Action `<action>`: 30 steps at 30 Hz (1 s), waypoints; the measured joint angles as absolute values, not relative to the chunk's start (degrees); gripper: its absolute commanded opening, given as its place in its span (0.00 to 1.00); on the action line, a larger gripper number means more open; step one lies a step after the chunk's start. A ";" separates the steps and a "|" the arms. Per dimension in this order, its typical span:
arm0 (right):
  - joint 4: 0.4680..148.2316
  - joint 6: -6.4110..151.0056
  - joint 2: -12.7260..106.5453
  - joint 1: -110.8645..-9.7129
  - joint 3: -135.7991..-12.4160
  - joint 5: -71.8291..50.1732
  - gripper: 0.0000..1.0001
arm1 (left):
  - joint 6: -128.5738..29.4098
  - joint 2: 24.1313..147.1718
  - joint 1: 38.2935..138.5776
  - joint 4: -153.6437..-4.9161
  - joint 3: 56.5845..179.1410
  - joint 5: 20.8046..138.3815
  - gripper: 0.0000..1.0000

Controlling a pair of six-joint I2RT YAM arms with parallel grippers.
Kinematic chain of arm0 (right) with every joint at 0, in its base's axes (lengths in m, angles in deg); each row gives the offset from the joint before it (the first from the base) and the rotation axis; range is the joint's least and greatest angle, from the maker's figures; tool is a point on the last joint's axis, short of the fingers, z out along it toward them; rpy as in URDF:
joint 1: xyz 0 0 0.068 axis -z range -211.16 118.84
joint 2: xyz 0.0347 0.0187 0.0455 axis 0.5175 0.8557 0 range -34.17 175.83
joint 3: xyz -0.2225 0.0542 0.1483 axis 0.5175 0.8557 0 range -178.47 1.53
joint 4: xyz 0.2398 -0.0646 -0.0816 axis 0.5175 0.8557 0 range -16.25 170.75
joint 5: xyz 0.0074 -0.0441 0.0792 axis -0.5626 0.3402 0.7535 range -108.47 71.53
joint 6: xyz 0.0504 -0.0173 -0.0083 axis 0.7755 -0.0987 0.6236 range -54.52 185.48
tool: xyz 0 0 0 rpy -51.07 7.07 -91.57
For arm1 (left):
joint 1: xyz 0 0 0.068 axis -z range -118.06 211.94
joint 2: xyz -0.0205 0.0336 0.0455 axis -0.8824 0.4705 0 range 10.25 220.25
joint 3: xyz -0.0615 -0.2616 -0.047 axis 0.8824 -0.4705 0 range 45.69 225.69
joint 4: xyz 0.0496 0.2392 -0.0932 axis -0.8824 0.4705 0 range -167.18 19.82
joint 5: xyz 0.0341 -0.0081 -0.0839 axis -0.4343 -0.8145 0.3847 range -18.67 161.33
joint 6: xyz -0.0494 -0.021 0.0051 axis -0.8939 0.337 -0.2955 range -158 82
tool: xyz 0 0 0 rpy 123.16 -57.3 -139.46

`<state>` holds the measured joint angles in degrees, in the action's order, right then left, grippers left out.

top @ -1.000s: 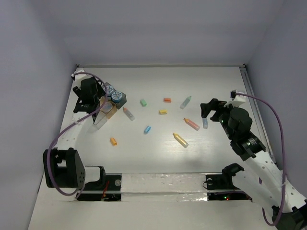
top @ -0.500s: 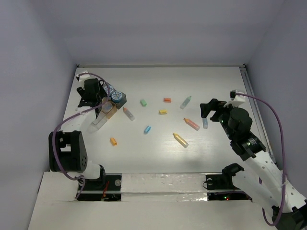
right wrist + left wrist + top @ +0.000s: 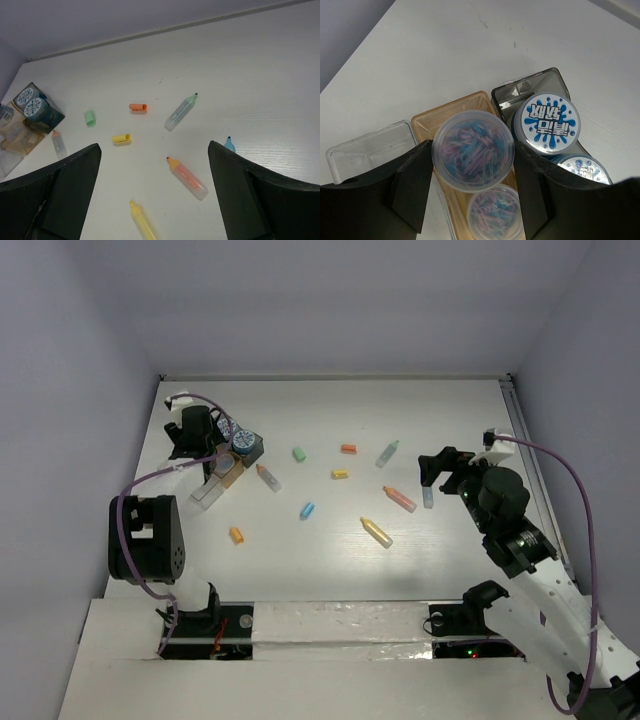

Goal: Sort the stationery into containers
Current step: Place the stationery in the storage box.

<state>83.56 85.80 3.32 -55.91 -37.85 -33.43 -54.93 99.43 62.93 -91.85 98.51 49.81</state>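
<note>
One translucent cup (image 3: 472,151), full of pink and blue clips, sits pinched in the left claw (image 3: 473,145), fingers (image 3: 412,185) pressing on both sides, right over the tan tray (image 3: 427,120). A 2nd cup (image 3: 495,212) is already lying in that tray at the near end. Looks like the placing step: bring it straight down into the free far half, keep it level so the clips stay in, keep it off the 2nd cup and the tray wall, and only spread the claw once the base is down. Next door, the dark grey box (image 3: 520,87) holds 2 blue-patterned tubs (image 3: 550,122), touching the tan tray's side. The clear tray (image 3: 365,150) is on the other side, nothing visible in it. Over on the right, the right claw (image 3: 154,147) hangs wide open, gripping nothing, above the worktop (image 3: 400,410), w/ the orange pen (image 3: 187,179), green pen (image 3: 180,112) and yellow eraser (image 3: 121,138) lying loose below. Hard to make out: the cup's base, so can't tell if it's resting or in the air. The near tub and the clear tray's near end are cut off by the fingers. The blue pen (image 3: 229,144) shows only its tip.
</note>
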 measured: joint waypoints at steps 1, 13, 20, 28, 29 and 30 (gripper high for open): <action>83.58 85.80 3.32 -55.91 -37.85 -33.43 0.93 | -54.82 99.72 62.93 -92.01 98.51 49.68 0.45; 83.58 85.80 3.32 -55.91 -37.85 -33.45 0.94 | -54.25 101.92 62.93 -92.66 98.51 48.04 0.78; 83.58 85.80 3.35 -55.91 -37.85 -33.43 0.94 | -54.25 100.98 62.93 -93.27 98.51 48.41 0.97; 83.56 85.14 5.07 -55.91 -37.85 -32.29 0.73 | -56.46 89.03 65.84 -89.75 100.39 54.19 0.95; 83.58 84.90 5.75 -55.91 -37.85 -31.83 0.72 | -56.61 86.91 67.48 -88.84 101.29 55.80 0.95; 83.56 84.82 6.41 -55.91 -37.85 -31.31 0.71 | -56.72 84.88 69.09 -88.16 102.03 57.49 0.95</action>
